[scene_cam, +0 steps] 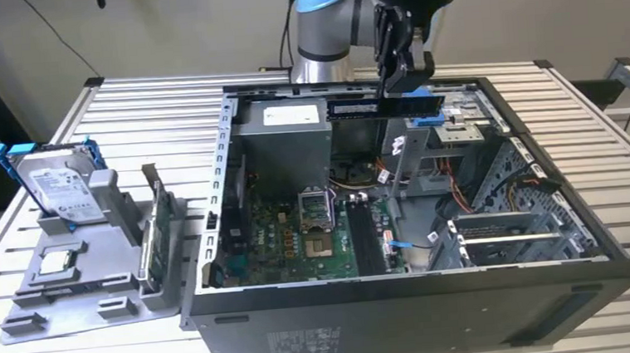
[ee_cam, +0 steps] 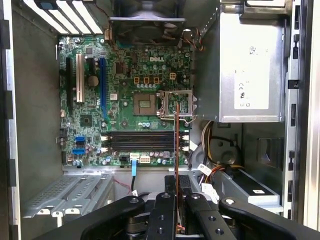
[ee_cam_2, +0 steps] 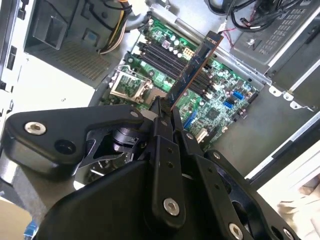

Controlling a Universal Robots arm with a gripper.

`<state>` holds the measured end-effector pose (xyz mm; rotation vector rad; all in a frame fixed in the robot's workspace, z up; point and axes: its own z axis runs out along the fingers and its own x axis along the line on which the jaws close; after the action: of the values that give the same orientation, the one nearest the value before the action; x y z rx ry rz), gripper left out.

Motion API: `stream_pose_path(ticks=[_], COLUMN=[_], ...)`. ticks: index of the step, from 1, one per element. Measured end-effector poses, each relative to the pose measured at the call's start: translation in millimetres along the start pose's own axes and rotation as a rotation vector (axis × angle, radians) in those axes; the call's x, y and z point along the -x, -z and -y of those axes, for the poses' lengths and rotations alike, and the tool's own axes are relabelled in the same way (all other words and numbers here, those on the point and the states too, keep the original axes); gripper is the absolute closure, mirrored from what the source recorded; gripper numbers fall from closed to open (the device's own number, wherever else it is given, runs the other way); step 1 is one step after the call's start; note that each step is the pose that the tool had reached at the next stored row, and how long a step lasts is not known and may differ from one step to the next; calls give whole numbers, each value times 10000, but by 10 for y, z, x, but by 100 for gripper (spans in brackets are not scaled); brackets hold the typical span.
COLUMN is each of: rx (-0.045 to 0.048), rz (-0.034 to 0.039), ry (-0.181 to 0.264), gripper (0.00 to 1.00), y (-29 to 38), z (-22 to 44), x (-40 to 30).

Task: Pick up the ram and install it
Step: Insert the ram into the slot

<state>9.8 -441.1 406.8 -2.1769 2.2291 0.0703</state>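
So here's where we're at: the gripper point(scene_cam: 408, 85) has its fingers pinched tight on the ram point(scene_cam: 368, 107). We've got it hanging level in the air over the far end of the open case point(scene_cam: 413, 307), just beside the power supply point(scene_cam: 290, 137), touching nothing but the fingers.

In the second wrist view the fingertips point(ee_cam_2: 161, 116) clamp the ram near its middle and one end sticks out over the motherboard point(ee_cam_2: 220, 100). In the first wrist view we see the ram point(ee_cam: 177, 145) edge-on, a thin line coming out of the gripper point(ee_cam: 176, 202). It runs across the dark slots point(ee_cam: 142, 141) rather than along them, so it's not seated yet.

Off to the exterior view's left, right beside the case, the grey tray point(scene_cam: 91, 304) sits on the slatted table point(scene_cam: 144, 105). It has the hard drive point(scene_cam: 60, 190) leaning in its blue frame, and a green board point(scene_cam: 163, 229) stands on edge at the side nearest the case.
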Motion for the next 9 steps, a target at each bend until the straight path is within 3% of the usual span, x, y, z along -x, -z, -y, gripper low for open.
stream_pose_path(ticks=[9], rx=[0], rz=[0], ry=[-9], gripper=[85], y=[0], z=[2], x=[0])
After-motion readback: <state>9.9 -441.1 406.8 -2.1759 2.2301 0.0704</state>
